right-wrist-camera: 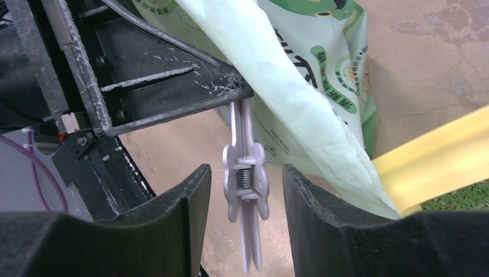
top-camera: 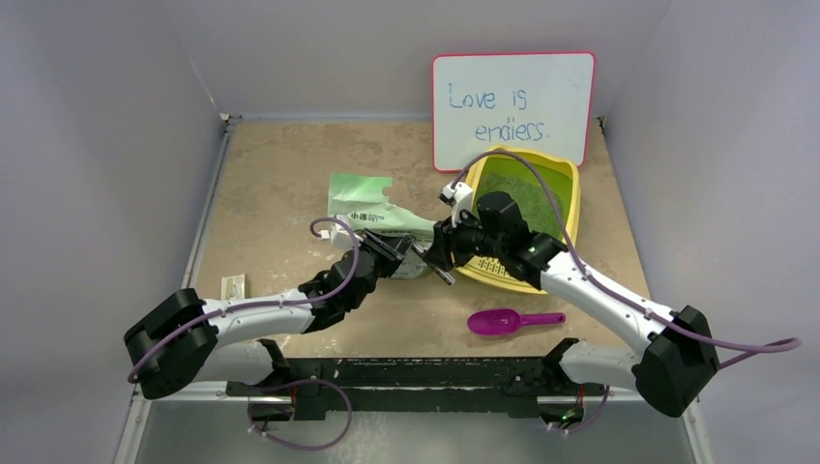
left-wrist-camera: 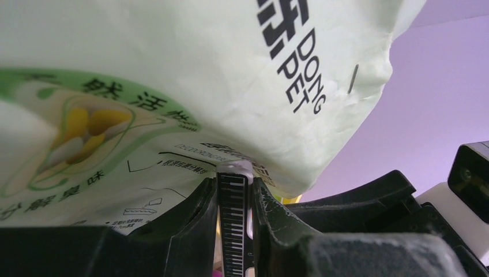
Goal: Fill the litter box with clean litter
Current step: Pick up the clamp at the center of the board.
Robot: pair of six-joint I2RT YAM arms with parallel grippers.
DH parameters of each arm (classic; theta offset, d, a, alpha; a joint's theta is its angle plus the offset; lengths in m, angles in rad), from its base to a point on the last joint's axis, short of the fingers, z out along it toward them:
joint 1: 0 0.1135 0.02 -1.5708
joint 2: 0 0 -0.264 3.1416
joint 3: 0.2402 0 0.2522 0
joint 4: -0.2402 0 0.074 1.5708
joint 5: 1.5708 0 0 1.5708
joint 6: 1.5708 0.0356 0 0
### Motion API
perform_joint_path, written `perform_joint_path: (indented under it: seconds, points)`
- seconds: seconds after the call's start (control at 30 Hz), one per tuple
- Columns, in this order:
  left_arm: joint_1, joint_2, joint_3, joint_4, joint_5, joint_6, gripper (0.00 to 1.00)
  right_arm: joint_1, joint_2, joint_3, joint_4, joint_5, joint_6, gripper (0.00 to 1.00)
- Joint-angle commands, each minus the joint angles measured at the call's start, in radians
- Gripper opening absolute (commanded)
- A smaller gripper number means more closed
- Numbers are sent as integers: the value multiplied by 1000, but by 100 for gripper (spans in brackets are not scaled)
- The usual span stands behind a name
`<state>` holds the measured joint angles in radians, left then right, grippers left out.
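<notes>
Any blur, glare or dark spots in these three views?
Top external: evenly lit, sharp, whiteboard writing legible, no glare. Left wrist: bag print crisp, left fingers underexposed black. Right wrist: clip in focus, right fingers soft and dark at the bottom edge.

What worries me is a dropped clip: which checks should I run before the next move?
1. Pale lilac plastic spring clip inside the right pincer gap: ok, it hangs between the fingers and touches neither.
2. Right pincer jaws apart: ok.
3. Left pincer shut on the clip's upper end: ok.
4. Pale green printed plastic bag clear of the right pincer: cannot tell; its edge runs close beside one finger.
5. Yellow plastic litter box holding green litter granules: ok.
6. Magenta plastic scoop out of the arms' way: ok, it lies on the table apart from both.
</notes>
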<state>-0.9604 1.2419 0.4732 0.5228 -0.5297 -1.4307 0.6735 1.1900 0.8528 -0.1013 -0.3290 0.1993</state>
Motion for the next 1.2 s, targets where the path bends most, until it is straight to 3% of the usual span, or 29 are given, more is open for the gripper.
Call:
perform_joint_path:
  seconds: [0.0,0.47,0.7,0.9,1.17]
  points:
    - [15,-23,13,52,-8,-25,2,2,-42,57,-9,73,-14,52]
    - [16,-16,28,40,-7,-25,2,28,-19,107,-47,84,-50,43]
    - [17,-15,30,38,-9,-25,3,37,-40,98,-58,123,-57,56]
    - [17,-14,33,37,-6,-25,3,38,-25,93,-67,130,-66,60]
    - [16,-15,35,37,-6,-23,3,37,9,100,-54,61,-73,49]
